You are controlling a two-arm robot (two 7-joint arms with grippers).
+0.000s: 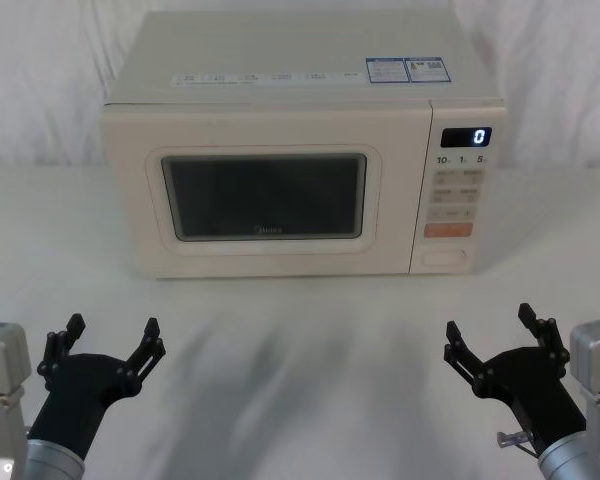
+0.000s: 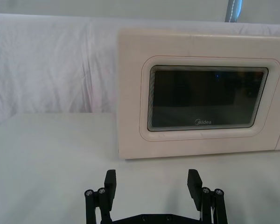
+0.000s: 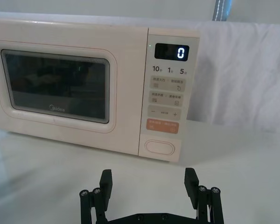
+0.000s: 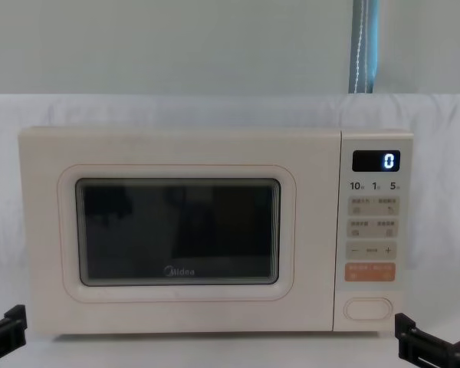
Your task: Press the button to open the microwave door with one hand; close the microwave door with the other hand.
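In the head view, the left gripper (image 1: 112,343) sits at the lower left of the frame, its black prongs spread apart and holding nothing, hovering over the white table (image 1: 300,370) well short of the microwave. Across the middle and upper part of the frame stands the cream microwave (image 1: 302,60), facing the camera. Its door (image 1: 265,195) is shut flush with the body, a wide panel with a dark window and a raised frame, filling the left and centre of the front. Right of the door is the narrow control panel (image 1: 459,190), its display (image 1: 466,137) lit with a "0". Near the panel's lower edge lies an orange key (image 1: 449,229), and just beneath it the button (image 1: 445,256), a plain cream pill shape, untouched. At the lower right of the frame the right gripper (image 1: 500,339) mirrors the left one, prongs spread wide and empty, above the table and well apart from the microwave. In the right wrist view the button (image 3: 160,147) shows at centre, beyond the open prongs
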